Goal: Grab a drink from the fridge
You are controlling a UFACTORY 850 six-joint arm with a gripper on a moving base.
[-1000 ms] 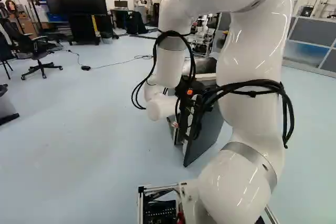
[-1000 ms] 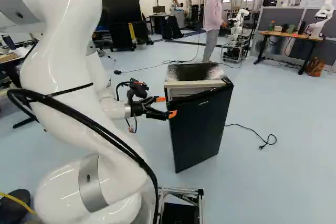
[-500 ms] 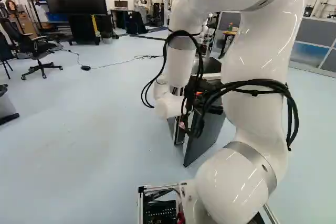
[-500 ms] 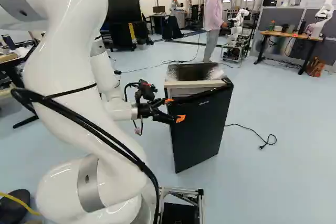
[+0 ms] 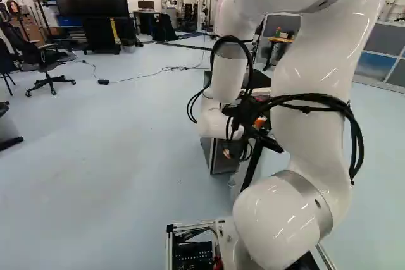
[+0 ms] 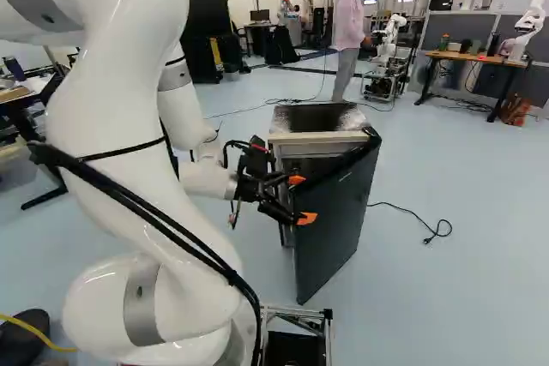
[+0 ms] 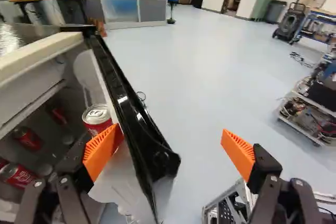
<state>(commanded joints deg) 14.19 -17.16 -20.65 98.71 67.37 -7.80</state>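
My gripper (image 6: 301, 200) is at the fridge's opening edge in the right base view, beside the partly open black door (image 6: 339, 220). The fridge (image 6: 319, 116) stands behind that door. The wrist view shows the gripper (image 7: 170, 152) with fingers wide apart, nothing gripped. One orange pad (image 7: 102, 149) is on the inner side of the door (image 7: 134, 124), against or close to it; the other is outside. A red can (image 7: 97, 120) stands at the door's inner side, partly hidden by that finger. Deeper in the fridge lie more red cans (image 7: 27, 138), partly in shadow.
A black cord (image 6: 420, 222) lies on the floor beside the fridge. Farther off are a desk (image 6: 476, 59), another robot (image 6: 390, 36) on a cart and grey partitions. A loaded cart (image 7: 310, 111) stands beyond the gripper's outer finger.
The fridge door has swung wider open. My arm has moved rightward in both base views, the open gripper moving along with the door's edge. The base has not moved.
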